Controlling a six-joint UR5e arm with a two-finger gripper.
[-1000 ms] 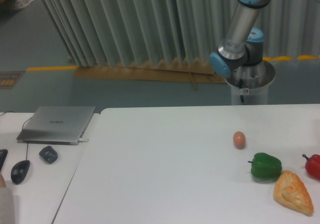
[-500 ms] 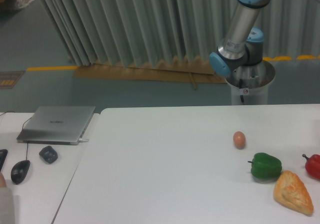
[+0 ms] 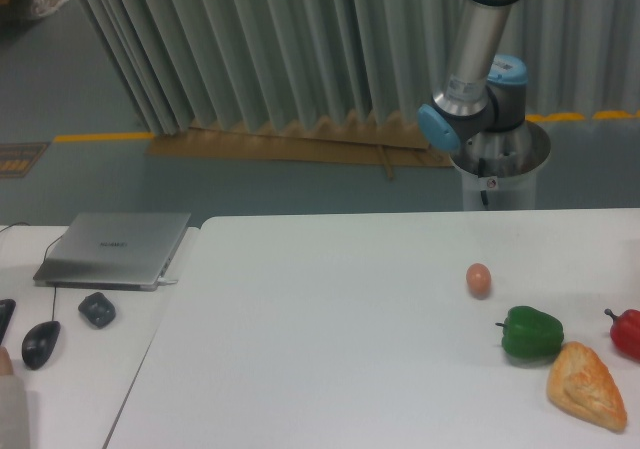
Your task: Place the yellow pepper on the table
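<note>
The yellow pepper is out of view. The gripper is out of view too; only the arm's lower links (image 3: pixel 472 59) and base (image 3: pixel 497 169) show at the back right, behind the table. The white table (image 3: pixel 330 349) fills the lower part of the view.
On the table at the right lie a brown egg (image 3: pixel 479 279), a green pepper (image 3: pixel 531 333), a red pepper (image 3: pixel 626 333) at the frame edge and a bread piece (image 3: pixel 585 386). The adjoining desk at left holds a grey laptop (image 3: pixel 115 248), a mouse (image 3: pixel 41 343) and a dark object (image 3: pixel 97 309).
The arm's upper link has swung to stand more upright. Nothing on the table has moved.
</note>
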